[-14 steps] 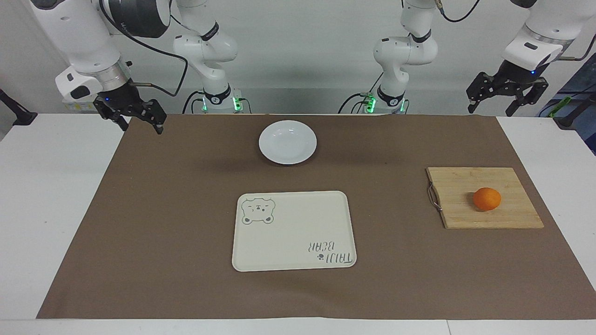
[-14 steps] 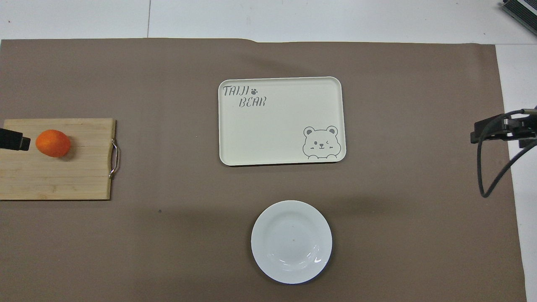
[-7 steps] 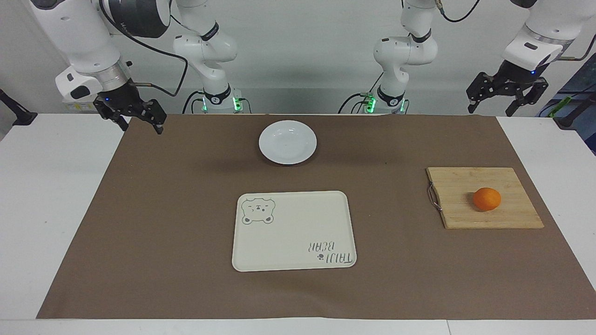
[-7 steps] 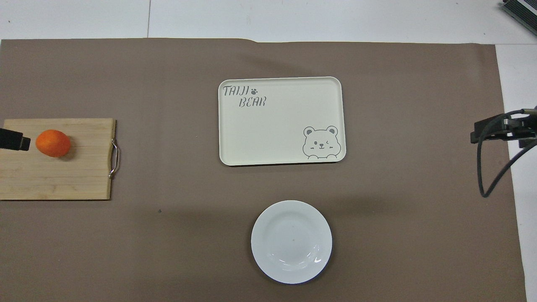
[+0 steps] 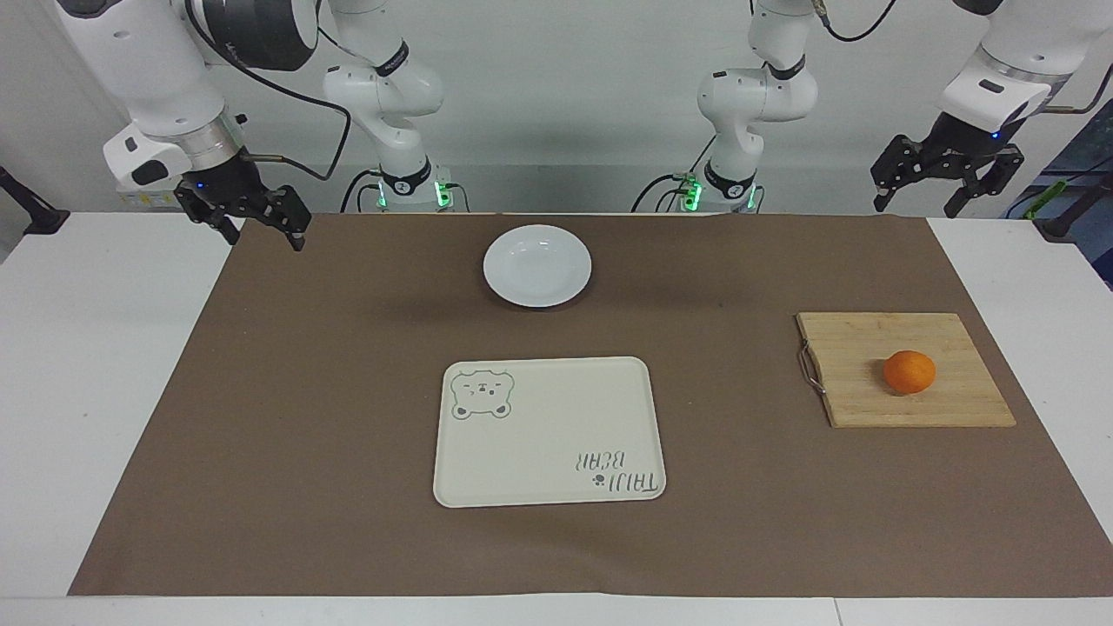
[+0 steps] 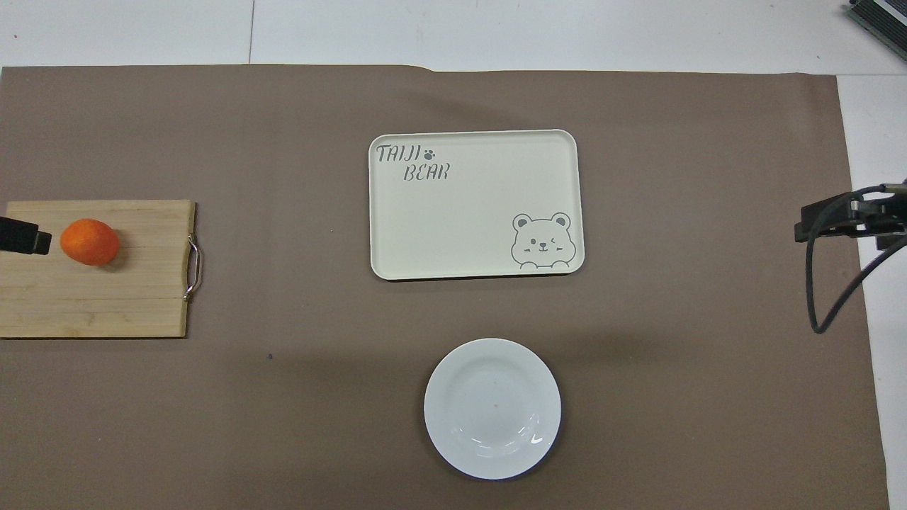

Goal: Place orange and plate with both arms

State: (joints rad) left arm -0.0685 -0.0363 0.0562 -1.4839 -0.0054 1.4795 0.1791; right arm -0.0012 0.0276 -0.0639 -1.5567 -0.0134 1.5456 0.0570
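The orange (image 5: 909,371), a small round bright-orange fruit, sits on a pale bamboo cutting board with a metal handle (image 5: 869,348) toward my left arm's end of the counter (image 5: 104,365). The round glossy white plate (image 5: 537,265) lies bare on the brown mat (image 5: 330,391), near the middle and close to my bases. Farther from me than the plate is the rectangular cream tray with a bear drawing and lettering (image 5: 548,430), with nothing on it.

My left tool (image 5: 946,178) hangs in the air above the mat's side at its own end, fingers spread apart and holding nothing. My right tool (image 5: 246,213) hangs above the matching side at the other end, also spread and bare.

I judge that no step is begun: neither fruit nor plate is gripped, and both arms wait. The next move probably calls for my left tool to come over the board and straddle the orange with its fingers wide, while my right goes to the plate's rim; the rim is thin and lies flat, so that grip will need a low, slanted approach.

Against the earlier frames nothing on the counter has shifted, and both tools stand where they stood, just as open
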